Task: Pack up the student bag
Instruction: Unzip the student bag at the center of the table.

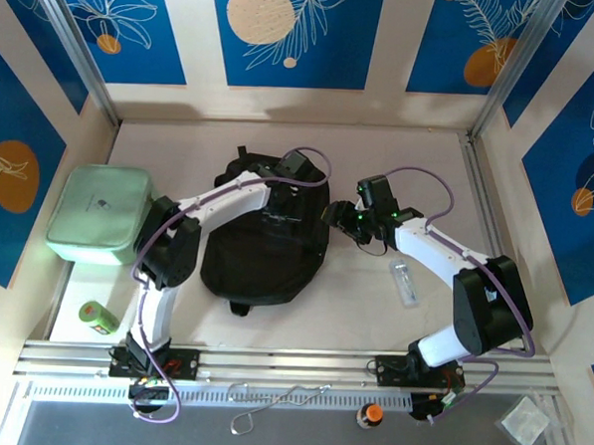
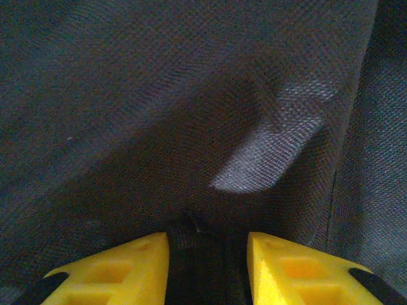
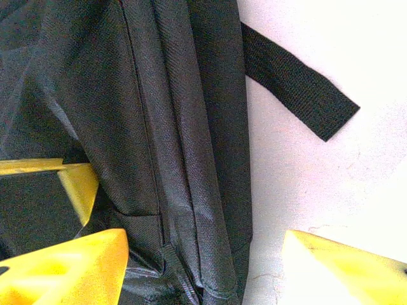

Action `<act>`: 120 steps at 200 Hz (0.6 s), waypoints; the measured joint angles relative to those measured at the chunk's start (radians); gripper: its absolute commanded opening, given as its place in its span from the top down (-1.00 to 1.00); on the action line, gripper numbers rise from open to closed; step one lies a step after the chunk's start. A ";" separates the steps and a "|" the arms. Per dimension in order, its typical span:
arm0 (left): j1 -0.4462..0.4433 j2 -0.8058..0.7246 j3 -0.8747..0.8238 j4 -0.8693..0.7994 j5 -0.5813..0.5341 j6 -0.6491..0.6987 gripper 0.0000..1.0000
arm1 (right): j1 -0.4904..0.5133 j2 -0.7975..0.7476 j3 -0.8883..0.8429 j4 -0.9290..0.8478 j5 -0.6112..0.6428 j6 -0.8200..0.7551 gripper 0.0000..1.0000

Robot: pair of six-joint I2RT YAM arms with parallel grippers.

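Here the left gripper [image 2: 207,246] presses nose-down into the student bag [image 1: 260,255], a large black backpack of soft woven fabric. A raised fold of that fabric [image 2: 205,260] fills the gap between its yellow fingers [image 2: 127,267]. Whether the fold is already pinched tight cannot be told.

The right gripper [image 3: 205,244] stands with its jaws wide and grasps nothing. The bag's side edge runs up between its fingers, one finger over the black cloth and the other over the bare pale table [image 3: 318,190]. Ahead of that outer finger a flat black webbing strap [image 3: 299,95] trails from the bag onto the table.

The bag lies flat under both grippers, with no opening visible. The step in hand is therefore judged to be getting the bag open, and no packing has begun.

Well off to the left gripper's left sits a rounded, mint-green soft zip case [image 1: 100,212]. A small clear packet [image 1: 403,284] lies just behind the right gripper, beside its forearm.

The next move calls for a firm pinch on the fold, then a lift away from the table. The right gripper should hold the bag's edge down, so that the mouth parts rather than the whole bag rising.
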 measured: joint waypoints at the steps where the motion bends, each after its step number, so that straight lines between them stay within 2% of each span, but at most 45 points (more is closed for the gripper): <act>1: 0.000 0.001 0.003 -0.002 0.000 0.000 0.22 | 0.000 0.000 0.000 0.000 0.000 0.000 -0.31; 18: -0.011 0.051 0.061 -0.042 -0.022 0.016 0.24 | 0.000 0.000 -0.003 0.005 -0.007 0.007 -0.30; 43: -0.032 0.109 0.108 -0.077 -0.071 0.035 0.41 | 0.000 0.005 -0.003 0.018 -0.018 0.019 -0.30; 76: -0.042 0.114 0.112 -0.079 -0.092 0.047 0.72 | 0.000 0.006 -0.015 0.026 -0.026 0.031 -0.30; 120: -0.043 0.101 0.111 -0.074 -0.090 0.046 0.95 | 0.000 0.006 -0.037 0.029 -0.028 0.048 -0.30</act>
